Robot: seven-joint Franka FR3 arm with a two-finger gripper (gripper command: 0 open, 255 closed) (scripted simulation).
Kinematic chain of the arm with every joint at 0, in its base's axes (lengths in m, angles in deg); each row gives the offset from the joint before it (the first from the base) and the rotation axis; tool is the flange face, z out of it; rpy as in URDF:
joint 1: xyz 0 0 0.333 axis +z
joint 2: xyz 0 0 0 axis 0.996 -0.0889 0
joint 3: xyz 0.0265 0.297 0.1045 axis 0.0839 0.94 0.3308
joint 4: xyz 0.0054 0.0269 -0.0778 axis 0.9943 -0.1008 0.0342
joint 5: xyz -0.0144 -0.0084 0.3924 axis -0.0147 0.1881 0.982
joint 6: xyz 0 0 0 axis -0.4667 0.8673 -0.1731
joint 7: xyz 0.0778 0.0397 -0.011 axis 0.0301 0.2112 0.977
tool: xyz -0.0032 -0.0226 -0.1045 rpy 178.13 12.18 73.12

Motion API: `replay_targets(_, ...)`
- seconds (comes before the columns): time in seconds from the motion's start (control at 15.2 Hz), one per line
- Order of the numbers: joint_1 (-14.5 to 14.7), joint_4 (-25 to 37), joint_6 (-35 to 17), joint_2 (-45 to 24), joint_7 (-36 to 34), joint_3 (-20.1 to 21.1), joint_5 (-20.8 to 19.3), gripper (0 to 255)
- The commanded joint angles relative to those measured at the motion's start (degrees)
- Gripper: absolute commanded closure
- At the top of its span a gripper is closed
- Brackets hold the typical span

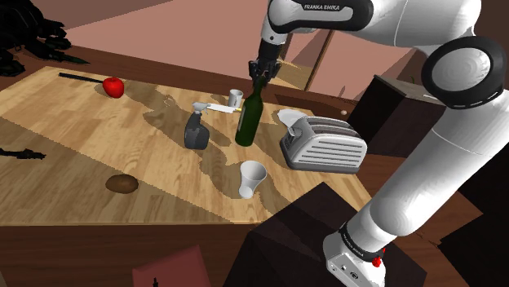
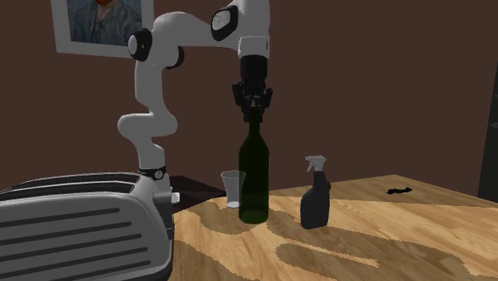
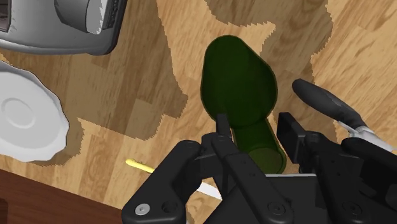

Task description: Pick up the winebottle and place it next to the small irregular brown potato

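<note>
A dark green wine bottle (image 1: 247,118) stands upright on the wooden table (image 1: 73,139), near its middle. My black gripper (image 1: 261,77) comes straight down onto the bottle's top, and its fingers clasp the neck. In the second exterior view the gripper (image 2: 254,112) sits on the neck and the bottle (image 2: 254,176) rests on the tabletop. In the wrist view the gripper (image 3: 257,127) holds the neck between both fingers, with the bottle's body (image 3: 238,76) beyond. The brown potato (image 1: 121,184) lies near the table's front edge, well off to the shoulder view's left of the bottle.
A dark spray bottle (image 1: 195,130) stands just left of the wine bottle. A white fluted cup (image 1: 251,178) is in front of it, and a grey toaster (image 1: 322,143) is at its right. A small cup (image 1: 236,98) stands behind. A red fruit (image 1: 113,87) lies at the far left.
</note>
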Motion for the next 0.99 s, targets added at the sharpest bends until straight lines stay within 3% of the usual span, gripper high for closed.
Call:
replay_targets(0.0,0.0,1.4,1.5,0.2,0.1,0.0,0.0,255)
replay_targets(0.59,0.1,9.0,8.5,-0.5,0.3,0.1,0.0,255)
replay_targets(0.92,3.9,12.8,9.8,-3.4,-6.3,3.0,-0.9,255)
